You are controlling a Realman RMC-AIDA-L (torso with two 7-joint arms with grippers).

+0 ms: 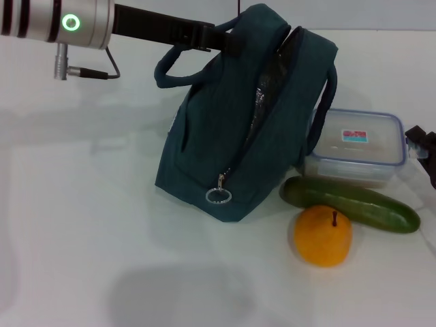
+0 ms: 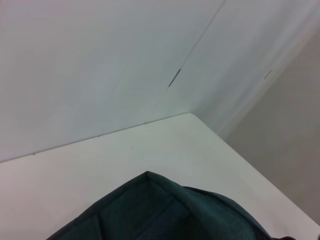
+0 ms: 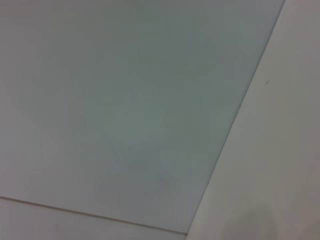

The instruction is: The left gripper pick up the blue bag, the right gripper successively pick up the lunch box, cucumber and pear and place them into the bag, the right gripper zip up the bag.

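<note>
The left end effector (image 1: 228, 39) is reaching in from the upper left in the head view, silver wrist w/ green ring glowing, black fingers closed on the top of the blue bag (image 1: 231, 136) right at the near handle. The bag is tilting, top leaning toward the left arm, bottom edge touching the desk (image 1: 82, 225); its mouth is standing partly open w/ silver foil lining showing along the gap. The zipper w/ metal ring pull (image 1: 219, 195) is hanging low on the front corner of the bag. In the left wrist view only the bag's teal fabric (image 2: 165, 215) is showing at the near edge, w/ the white desk corner beyond it. The lunch box (image 1: 355, 146) is sitting on the desk just right of the bag, lid on, sticker up, touching or nearly touching the bag's side. The cucumber (image 1: 351, 204) is lying in front of the lunch box, slanting down to the right. The pear (image 1: 323, 235) is sitting in front of the cucumber, stem up, touching it. The right end effector (image 1: 424, 153) is peeking in at the far right edge, beside the lunch box; can't tell its finger state. The right wrist view is showing only blank white surfaces.
</note>
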